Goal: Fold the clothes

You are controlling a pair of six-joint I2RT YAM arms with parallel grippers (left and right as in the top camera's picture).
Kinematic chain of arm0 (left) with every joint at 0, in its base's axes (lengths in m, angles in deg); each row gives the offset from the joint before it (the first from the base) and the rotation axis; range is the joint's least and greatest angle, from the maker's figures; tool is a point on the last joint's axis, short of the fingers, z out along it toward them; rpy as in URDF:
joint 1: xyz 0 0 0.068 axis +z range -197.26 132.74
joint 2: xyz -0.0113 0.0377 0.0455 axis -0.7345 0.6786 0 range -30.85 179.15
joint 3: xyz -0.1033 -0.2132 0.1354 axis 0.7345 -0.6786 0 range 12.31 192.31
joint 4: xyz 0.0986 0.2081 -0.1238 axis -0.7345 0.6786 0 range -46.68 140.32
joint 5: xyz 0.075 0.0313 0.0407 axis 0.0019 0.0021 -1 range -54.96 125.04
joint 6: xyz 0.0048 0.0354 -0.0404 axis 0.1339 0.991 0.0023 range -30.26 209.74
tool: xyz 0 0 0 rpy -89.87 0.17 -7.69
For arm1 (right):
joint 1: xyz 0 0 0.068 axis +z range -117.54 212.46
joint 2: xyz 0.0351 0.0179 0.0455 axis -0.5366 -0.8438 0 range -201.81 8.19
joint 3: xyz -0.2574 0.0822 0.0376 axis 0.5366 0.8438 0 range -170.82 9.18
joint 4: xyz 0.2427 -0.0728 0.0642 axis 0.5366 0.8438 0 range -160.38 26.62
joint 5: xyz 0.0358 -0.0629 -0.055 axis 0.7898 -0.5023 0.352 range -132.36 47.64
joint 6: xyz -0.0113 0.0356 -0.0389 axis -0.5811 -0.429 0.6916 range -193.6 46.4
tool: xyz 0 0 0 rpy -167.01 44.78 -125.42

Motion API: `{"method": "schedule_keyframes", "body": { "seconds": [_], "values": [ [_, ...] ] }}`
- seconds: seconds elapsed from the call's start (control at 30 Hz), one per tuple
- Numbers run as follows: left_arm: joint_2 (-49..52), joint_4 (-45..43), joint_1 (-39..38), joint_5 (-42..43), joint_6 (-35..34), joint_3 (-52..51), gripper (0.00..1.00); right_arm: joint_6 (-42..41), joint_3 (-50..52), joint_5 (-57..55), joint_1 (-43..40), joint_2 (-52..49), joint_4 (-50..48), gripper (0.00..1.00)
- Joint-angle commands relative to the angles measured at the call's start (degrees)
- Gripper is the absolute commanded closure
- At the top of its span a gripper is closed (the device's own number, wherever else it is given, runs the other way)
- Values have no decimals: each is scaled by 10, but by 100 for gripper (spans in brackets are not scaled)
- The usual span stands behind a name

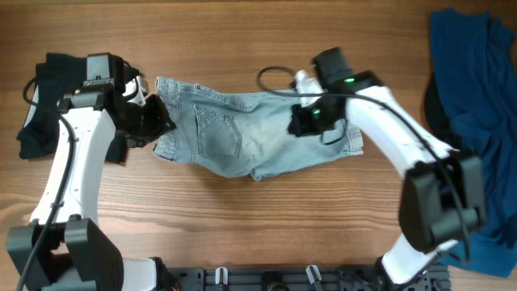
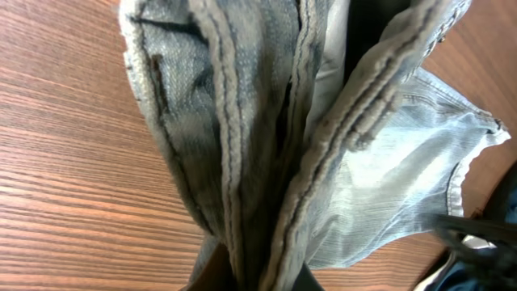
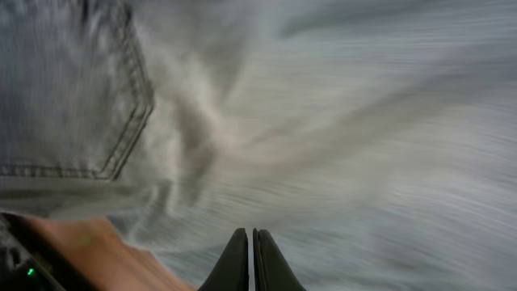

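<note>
Denim shorts (image 1: 242,129) lie folded across the centre of the tabletop (image 1: 242,40), patch pocket (image 1: 216,129) facing up. Black garment (image 1: 36,121) at far left, under the left arm. Deep-blue garment (image 1: 472,73) heaped at the right edge.

Step, as I read it: setting up the next fold of the shorts, already folded in half lengthwise.

Left pincer (image 1: 157,123) at the shorts' left end, clamped on a bunch of thick seamed edge. Its wrist view is filled with gathered denim ridges.

Right pincer (image 3: 252,234) low over the right half, fingertips drawn together. Motion blur; I cannot tell whether any cloth is pinched.

Both arms reach in from the bottom of the frame, elbows out, wrists turned toward the middle.

Next move likely calls for lifting the left end and carrying it across to the right, with the far side held flat so the layers stay square.
</note>
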Motion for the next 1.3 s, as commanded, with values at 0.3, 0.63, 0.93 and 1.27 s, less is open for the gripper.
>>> {"method": "schedule_keyframes", "body": {
  "seconds": [0.3,0.63,0.93,1.27],
  "values": [
    [-30,14,3,61,9,85,96,-133,9,78,175,-162,-226,96],
    [-30,17,2,98,9,95,96,-114,-9,12,152,-87,-201,87],
    [-30,17,2,92,10,95,96,-70,-6,-204,13,82,-19,74],
    [-30,-5,-73,92,2,95,96,-84,93,-253,-74,8,-10,78]
  ]
}}
